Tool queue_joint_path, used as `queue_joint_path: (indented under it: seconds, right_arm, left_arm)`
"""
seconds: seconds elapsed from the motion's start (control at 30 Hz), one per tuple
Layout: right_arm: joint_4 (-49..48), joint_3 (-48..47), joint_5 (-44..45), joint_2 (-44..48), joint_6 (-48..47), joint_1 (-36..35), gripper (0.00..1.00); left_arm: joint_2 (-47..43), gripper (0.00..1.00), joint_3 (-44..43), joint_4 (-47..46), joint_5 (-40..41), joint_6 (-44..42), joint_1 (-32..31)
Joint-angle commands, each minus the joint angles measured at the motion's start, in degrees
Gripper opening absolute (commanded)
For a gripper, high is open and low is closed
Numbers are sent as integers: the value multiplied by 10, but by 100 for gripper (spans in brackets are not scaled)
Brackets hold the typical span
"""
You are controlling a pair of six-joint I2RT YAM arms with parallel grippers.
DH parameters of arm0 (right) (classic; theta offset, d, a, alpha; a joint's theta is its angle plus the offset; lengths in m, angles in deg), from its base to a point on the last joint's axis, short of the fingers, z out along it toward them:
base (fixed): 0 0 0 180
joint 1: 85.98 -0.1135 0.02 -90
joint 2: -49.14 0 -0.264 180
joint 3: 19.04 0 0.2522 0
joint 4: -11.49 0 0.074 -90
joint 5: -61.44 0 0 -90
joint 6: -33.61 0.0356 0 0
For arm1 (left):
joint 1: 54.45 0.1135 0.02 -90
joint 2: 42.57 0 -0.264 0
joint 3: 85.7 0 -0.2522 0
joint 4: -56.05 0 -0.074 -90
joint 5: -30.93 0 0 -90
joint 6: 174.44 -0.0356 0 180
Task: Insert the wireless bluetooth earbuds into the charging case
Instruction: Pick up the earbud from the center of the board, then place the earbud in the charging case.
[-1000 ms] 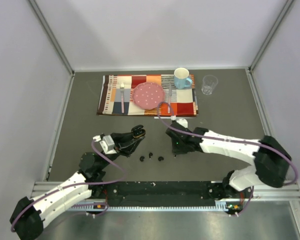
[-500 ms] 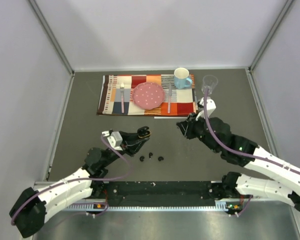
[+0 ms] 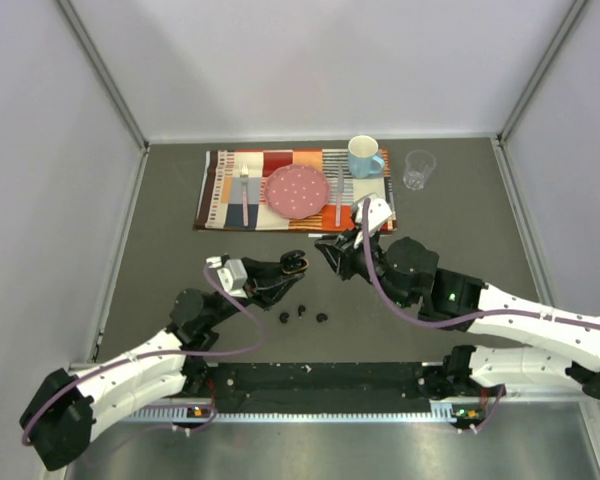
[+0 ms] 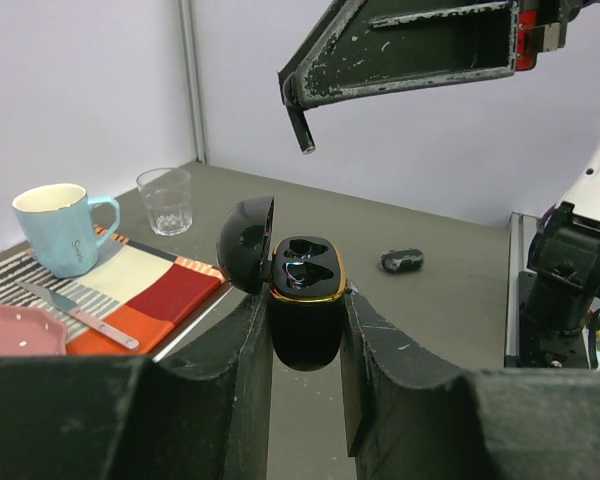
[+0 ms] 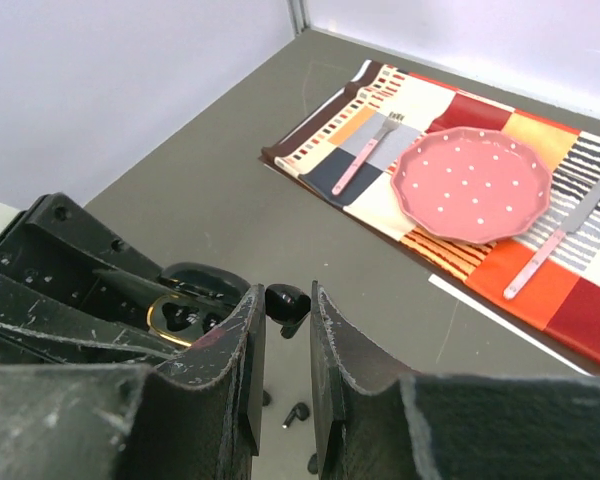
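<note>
Nearest me, three loose earbuds (image 3: pixel 284 318) (image 3: pixel 302 310) (image 3: pixel 322 318) lie in a short row on the counter (image 3: pixel 180 260), just apart from each other. Just past them, left gripper (image 4: pixel 305 320) is clenched on the charging case (image 4: pixel 305 275): upright, lid hinged open to one side, gold rim showing, both sockets in view. Right gripper (image 5: pixel 283 310) hangs above the case, not touching it, pinching the fourth earbud (image 5: pixel 287 300) between its fingers. Far side: striped placemat (image 3: pixel 230 205) with pink plate (image 3: pixel 298 191) and blue mug (image 3: pixel 364 157); clear glass (image 3: pixel 418 168) beside it on the counter.
</note>
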Motion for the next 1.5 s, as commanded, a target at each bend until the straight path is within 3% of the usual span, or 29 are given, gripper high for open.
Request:
queue_joint_path:
  seconds: [0.0, 1.47]
  right_arm:
    - [-65, -34, 32, -16, -26, -31, 0]
    - [-61, -35, 56, -81, -13, -70, 0]
  left_arm:
    - [5, 0, -25, -39, -11, 5, -2]
    - [14, 0, -28, -57, 5, 16, -2]
